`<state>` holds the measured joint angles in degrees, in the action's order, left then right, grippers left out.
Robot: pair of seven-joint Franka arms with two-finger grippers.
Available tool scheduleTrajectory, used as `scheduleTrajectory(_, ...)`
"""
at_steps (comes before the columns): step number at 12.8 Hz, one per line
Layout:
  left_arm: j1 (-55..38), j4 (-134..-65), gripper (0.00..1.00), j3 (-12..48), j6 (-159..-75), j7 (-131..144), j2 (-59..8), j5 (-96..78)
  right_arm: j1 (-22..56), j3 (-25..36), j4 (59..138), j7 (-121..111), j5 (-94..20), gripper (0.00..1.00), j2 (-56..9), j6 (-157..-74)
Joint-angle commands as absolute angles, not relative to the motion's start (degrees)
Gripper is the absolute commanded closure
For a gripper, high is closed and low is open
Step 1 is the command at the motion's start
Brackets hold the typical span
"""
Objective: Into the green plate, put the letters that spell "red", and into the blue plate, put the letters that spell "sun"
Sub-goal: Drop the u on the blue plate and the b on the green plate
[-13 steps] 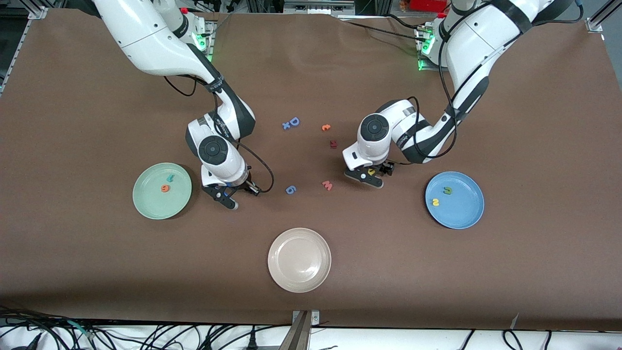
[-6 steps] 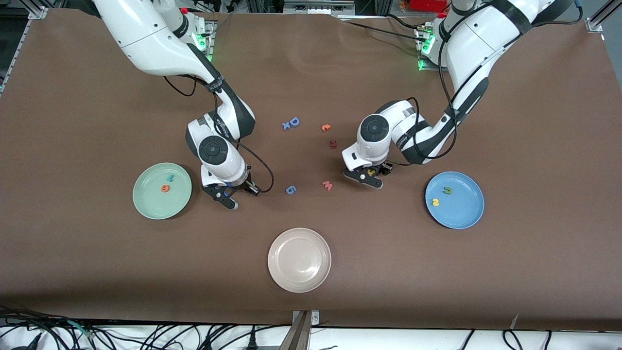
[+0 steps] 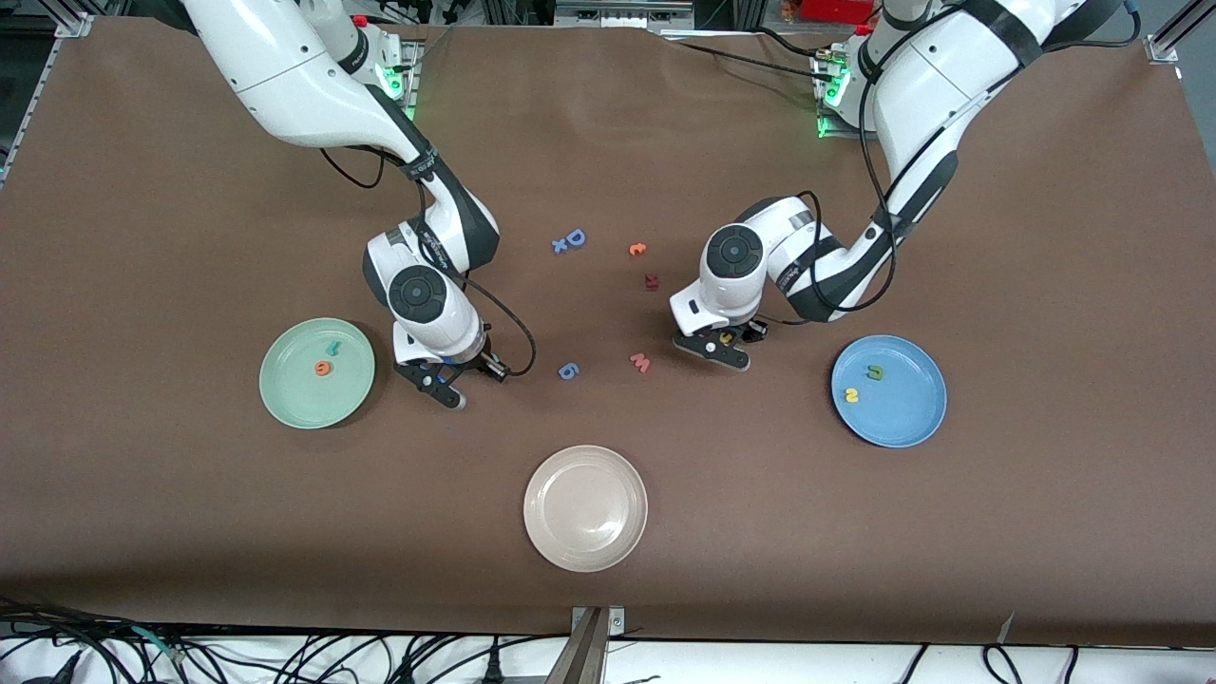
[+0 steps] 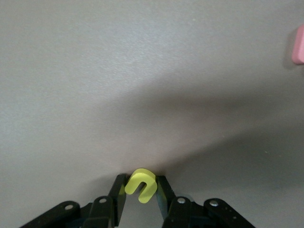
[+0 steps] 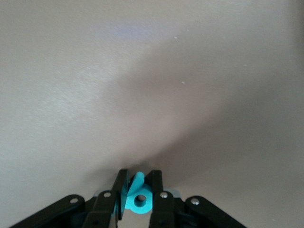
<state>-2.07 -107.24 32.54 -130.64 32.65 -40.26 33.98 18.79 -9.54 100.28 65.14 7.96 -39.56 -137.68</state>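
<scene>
My left gripper (image 3: 719, 344) is down at the table between the pink "w" and the blue plate (image 3: 912, 418), shut on the yellow "u" (image 4: 138, 184), which also shows from the front (image 3: 727, 337). The blue plate holds the dark green "n" (image 3: 874, 372) and the yellow "s" (image 3: 852, 395). My right gripper (image 3: 445, 385) sits low beside the green plate (image 3: 290, 399), shut on the teal "d" (image 5: 139, 200). The teal "r" (image 3: 332, 349) and the orange "e" (image 3: 324, 368) lie in the green plate.
Between the arms lie a pink "w" (image 3: 640, 362), a blue "6" (image 3: 568, 370), a dark red letter (image 3: 652, 281), an orange "c" (image 3: 637, 249) and a blue "D" (image 3: 575, 237) with a small "x". An off-white plate (image 3: 585, 546) sits nearest the front camera.
My left gripper's fingers have closed on the yellow "u". The right arm has stayed where it was, still gripping the teal "d".
</scene>
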Motion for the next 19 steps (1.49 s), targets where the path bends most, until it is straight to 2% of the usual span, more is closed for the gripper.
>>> scheduleTrajectory(1,-1.1,-106.8,1.0,32.8,-129.8,33.1,-40.0,35.1,17.2,-9.7,101.0,62.2,8.2,0.91,-36.5,-132.5)
scheduleTrajectory(3,-1.1,-106.3,1.0,32.9,-128.1,33.0,-38.2,34.5,15.7,-9.7,100.8,59.3,8.0,0.91,-34.6,-129.5)
scheduleTrajectory(6,-0.8,-99.9,1.0,33.0,-117.1,25.0,-36.0,30.1,11.4,-9.7,101.1,49.9,7.3,0.91,-30.6,-123.3)
scheduleTrajectory(9,6.1,-94.7,0.97,33.1,-110.0,9.9,-35.3,23.4,4.7,-9.6,102.0,38.9,7.2,0.91,-28.0,-119.7)
scheduleTrajectory(12,13.9,-94.8,0.97,33.0,-109.3,-1.6,-34.4,23.1,-0.9,-9.6,103.4,29.7,7.5,0.91,-27.7,-119.7)
scheduleTrajectory(13,16.8,-95.1,0.97,32.9,-109.3,-4.2,-34.5,23.3,-1.1,-9.5,103.4,28.4,7.6,0.87,-27.7,-119.8)
scheduleTrajectory(14,19.7,-95.1,0.97,33.0,-109.3,-6.8,-34.8,23.4,-1.1,-9.5,103.4,28.5,7.6,0.57,-27.8,-120.1)
scheduleTrajectory(15,21.5,-95.1,0.97,32.9,-109.5,-8.8,-35.4,23.4,-1.1,-9.5,103.4,29.1,7.4,0.19,-27.9,-120.3)
scheduleTrajectory(16,22.1,-95.0,0.97,32.6,-109.9,-9.2,-36.4,23.8,-1.0,-9.4,103.4,29.1,7.4,0.02,-27.9,-120.3)
scheduleTrajectory(19,22.9,-94.6,0.97,31.6,-111.2,-9.3,-39.2,25.1,-1.1,-9.4,103.3,28.1,7.6,0.01,-27.7,-120.3)
